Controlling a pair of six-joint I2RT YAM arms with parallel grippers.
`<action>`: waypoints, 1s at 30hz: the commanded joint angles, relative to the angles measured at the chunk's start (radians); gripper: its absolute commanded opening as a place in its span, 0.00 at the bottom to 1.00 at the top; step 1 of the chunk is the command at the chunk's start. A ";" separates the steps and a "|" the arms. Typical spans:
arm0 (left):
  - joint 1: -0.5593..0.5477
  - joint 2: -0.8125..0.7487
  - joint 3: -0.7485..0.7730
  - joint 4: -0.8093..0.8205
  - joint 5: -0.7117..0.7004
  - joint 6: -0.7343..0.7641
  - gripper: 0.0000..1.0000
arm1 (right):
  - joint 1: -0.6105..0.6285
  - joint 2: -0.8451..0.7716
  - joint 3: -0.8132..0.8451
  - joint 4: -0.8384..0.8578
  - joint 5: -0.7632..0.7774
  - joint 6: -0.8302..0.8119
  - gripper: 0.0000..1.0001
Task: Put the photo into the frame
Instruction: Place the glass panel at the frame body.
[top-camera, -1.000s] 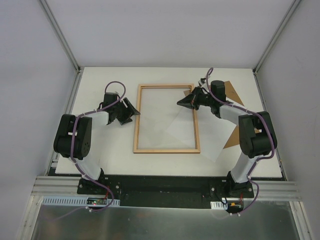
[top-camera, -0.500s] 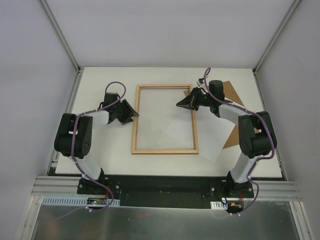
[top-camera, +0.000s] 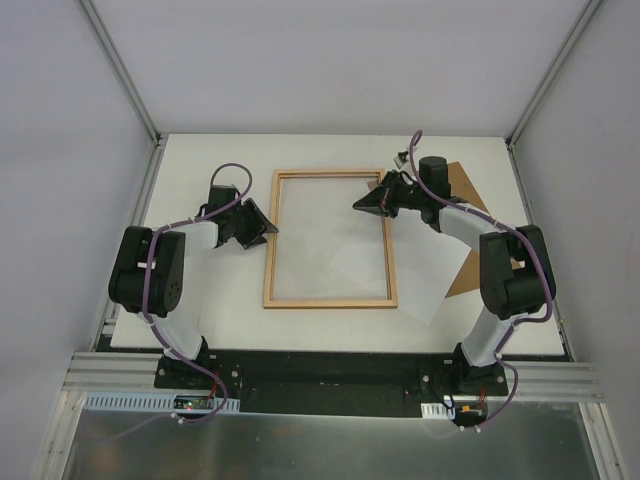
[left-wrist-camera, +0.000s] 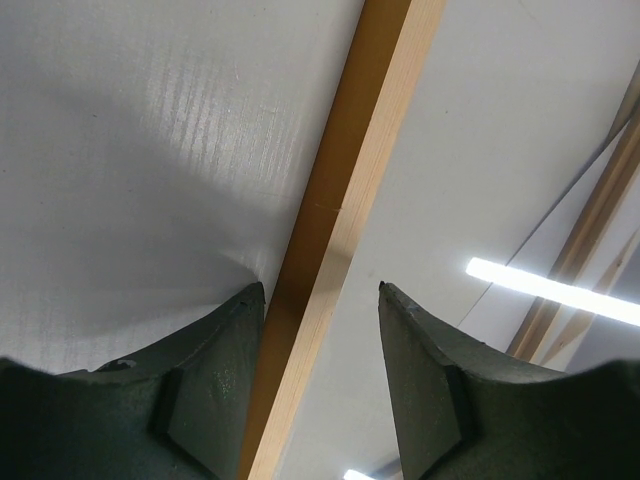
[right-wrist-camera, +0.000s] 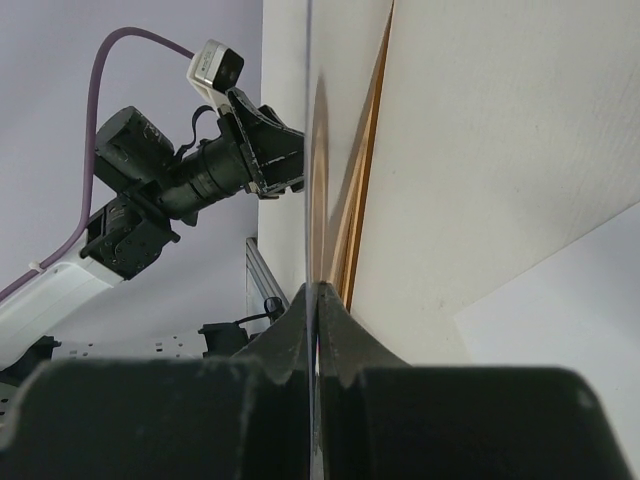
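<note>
Even, diffuse light fills the overhead view, and the arms cast only faint shadows on the white table. In the left wrist view, the frame carries a white glare streak in its glass. The right gripper looms dark and blurred.

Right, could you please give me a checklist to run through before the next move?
1. The left gripper is astride the left rail of the frame: ok, one finger on each side.
2. Its jaws are closed on that rail: not ok, they are open, with a gap showing.
3. The right gripper is shut: ok.
4. The right gripper is pinching something thin: cannot tell.
5. The photo is inside the frame: not ok, it lies white side up, partly under the frame and sticking out to the right.
6. The backing board is out of the way: ok, it lies to the right, partly under the photo.
</note>
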 joint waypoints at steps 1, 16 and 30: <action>-0.008 0.032 -0.017 -0.118 -0.030 0.051 0.50 | 0.006 -0.046 0.057 0.027 -0.018 -0.017 0.01; -0.008 0.037 -0.010 -0.118 -0.025 0.055 0.50 | 0.025 -0.047 0.088 0.046 -0.038 -0.021 0.01; -0.008 0.043 -0.008 -0.118 -0.021 0.058 0.50 | 0.026 -0.012 0.108 0.063 -0.031 -0.027 0.01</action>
